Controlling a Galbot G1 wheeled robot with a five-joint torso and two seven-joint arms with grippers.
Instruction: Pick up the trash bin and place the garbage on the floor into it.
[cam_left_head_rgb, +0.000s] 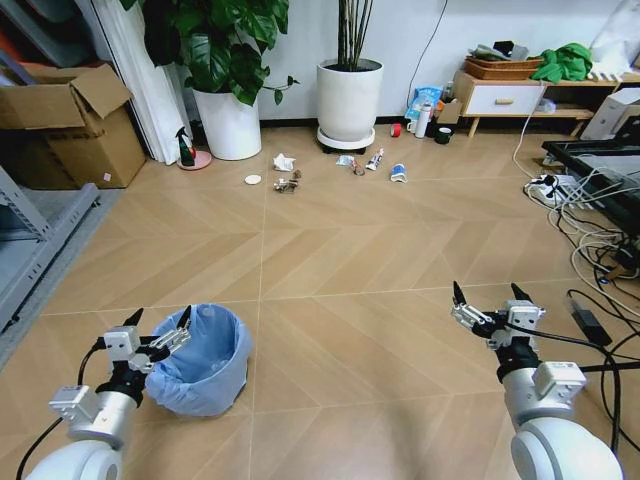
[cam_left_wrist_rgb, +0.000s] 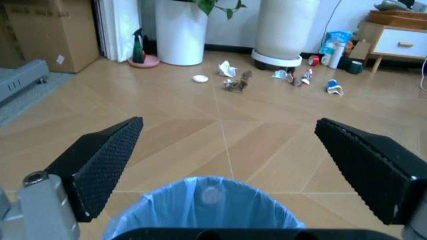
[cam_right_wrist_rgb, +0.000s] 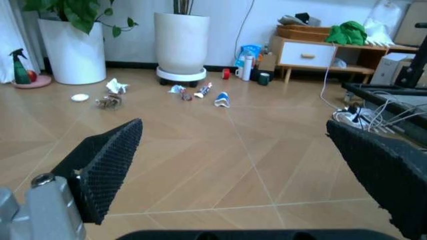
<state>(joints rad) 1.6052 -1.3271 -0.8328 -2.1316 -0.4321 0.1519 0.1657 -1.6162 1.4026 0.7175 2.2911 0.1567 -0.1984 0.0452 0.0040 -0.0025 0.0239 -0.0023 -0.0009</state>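
The trash bin (cam_left_head_rgb: 205, 360), small and lined with a light blue bag, stands on the floor (cam_left_head_rgb: 350, 260) near me at the left. My left gripper (cam_left_head_rgb: 160, 316) is open at the bin's near-left rim, fingers spread over its mouth (cam_left_wrist_rgb: 207, 205) and not touching it. My right gripper (cam_left_head_rgb: 487, 295) is open over bare floor at the right, holding nothing. The garbage lies far ahead by the pots: crumpled white paper (cam_left_head_rgb: 284, 162), a white disc (cam_left_head_rgb: 253, 180), a printed tube (cam_left_head_rgb: 375, 159) and a blue-white wrapper (cam_left_head_rgb: 398, 173). The wrist views show the same litter (cam_left_wrist_rgb: 227, 68) (cam_right_wrist_rgb: 222, 99).
Two big white plant pots (cam_left_head_rgb: 230, 122) (cam_left_head_rgb: 349, 98) stand against the back wall, a spray bottle (cam_left_head_rgb: 186, 148) to their left. Cardboard boxes (cam_left_head_rgb: 70, 125) and a metal shelf (cam_left_head_rgb: 30, 245) line the left. Cables and a power strip (cam_left_head_rgb: 548, 188) lie at the right, near a low cabinet (cam_left_head_rgb: 505, 98).
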